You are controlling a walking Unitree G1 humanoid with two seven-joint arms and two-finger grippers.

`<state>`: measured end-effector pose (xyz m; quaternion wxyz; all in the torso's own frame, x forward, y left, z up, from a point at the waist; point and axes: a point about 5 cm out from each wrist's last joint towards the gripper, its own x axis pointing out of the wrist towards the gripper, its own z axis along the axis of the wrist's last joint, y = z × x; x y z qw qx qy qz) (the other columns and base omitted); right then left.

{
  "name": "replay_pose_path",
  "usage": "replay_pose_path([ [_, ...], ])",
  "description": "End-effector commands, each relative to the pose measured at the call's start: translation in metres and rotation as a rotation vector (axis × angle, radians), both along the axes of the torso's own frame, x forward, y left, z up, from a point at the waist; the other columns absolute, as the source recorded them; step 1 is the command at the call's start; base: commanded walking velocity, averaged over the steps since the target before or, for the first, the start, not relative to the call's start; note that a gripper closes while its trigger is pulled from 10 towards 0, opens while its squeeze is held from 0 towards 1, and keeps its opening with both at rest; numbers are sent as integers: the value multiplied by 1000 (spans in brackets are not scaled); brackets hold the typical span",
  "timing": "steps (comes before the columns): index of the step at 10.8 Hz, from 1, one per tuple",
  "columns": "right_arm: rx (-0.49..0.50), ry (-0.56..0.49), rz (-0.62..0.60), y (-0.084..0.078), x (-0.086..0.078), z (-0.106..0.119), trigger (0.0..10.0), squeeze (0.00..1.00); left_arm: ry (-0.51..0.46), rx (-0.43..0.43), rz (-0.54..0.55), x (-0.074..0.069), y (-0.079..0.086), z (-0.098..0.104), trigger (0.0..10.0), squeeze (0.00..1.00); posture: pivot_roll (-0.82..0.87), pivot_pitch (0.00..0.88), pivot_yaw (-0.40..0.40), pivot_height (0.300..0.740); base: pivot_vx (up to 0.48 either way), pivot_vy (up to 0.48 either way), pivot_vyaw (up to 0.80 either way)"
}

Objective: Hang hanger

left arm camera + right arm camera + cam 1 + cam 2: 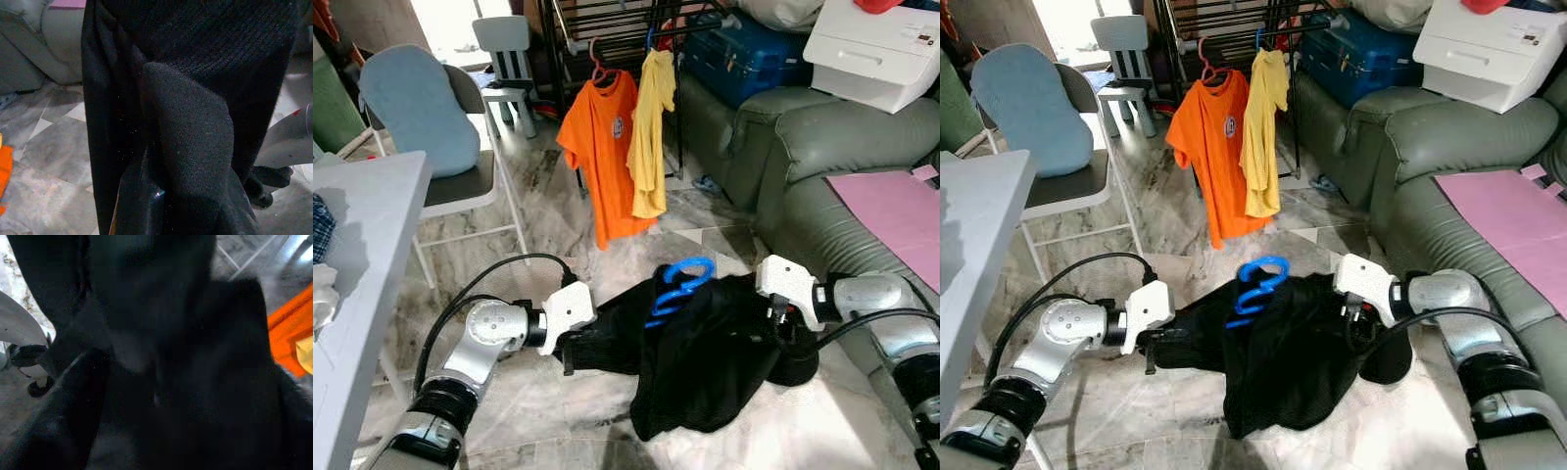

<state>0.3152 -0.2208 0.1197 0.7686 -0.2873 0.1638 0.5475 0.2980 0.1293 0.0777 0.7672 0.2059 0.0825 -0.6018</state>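
Observation:
A black garment (705, 367) hangs spread between my two grippers, low over the marble floor. A blue hanger (680, 284) sits in its neck, with the hook sticking up above the cloth. My left gripper (570, 360) is shut on the garment's left edge. In the left wrist view the dark cloth (188, 142) is pinched between the fingers. My right gripper (781, 328) is open around the right edge, with its fingertips buried in the fabric (161, 382). Beyond stands a black drying rack (607, 24).
An orange shirt (605, 147) on a pink hanger and a yellow shirt (651, 127) hang from the rack. A grey-green sofa (803, 166) runs along the right, with a pink sheet (891, 211) on it. A folding chair (440, 137) and a white table (362, 255) stand at the left.

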Motion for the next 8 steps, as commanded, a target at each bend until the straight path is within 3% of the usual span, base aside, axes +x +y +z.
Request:
replay_pose_path([
  [1, -20, -66, 26, 4, 5, 10, 10000, 1000, -40, -8, -13, 4, -1, 8, 0, 0, -186, 0, 40, 740, 0, 0, 0],
  [3, -50, -111, -1, -2, 8, 12, 10000, 1000, -33, -3, -14, 3, -1, 6, 0, 0, -188, 0, 42, 740, 0, 0, 0],
  [4, -32, -109, -6, -3, 10, 17, 10000, 518, -32, 0, -12, 4, 0, 5, 0, 0, -189, 0, 42, 740, 0, 0, 0],
  [5, -28, -90, 13, -2, 9, 16, 4471, 0, -30, 3, -10, 4, 0, 5, 0, 0, -188, 0, 40, 740, 0, 0, 0],
  [6, -15, -67, 27, -1, 7, 15, 0, 0, -30, 4, -9, 5, 0, 5, 0, 0, -188, 0, 39, 740, 0, 0, 0],
  [8, -3, -46, 49, 2, 6, 13, 0, 0, -29, 6, -10, 4, 0, 4, 0, 0, -186, 0, 39, 740, 0, 0, 0],
])
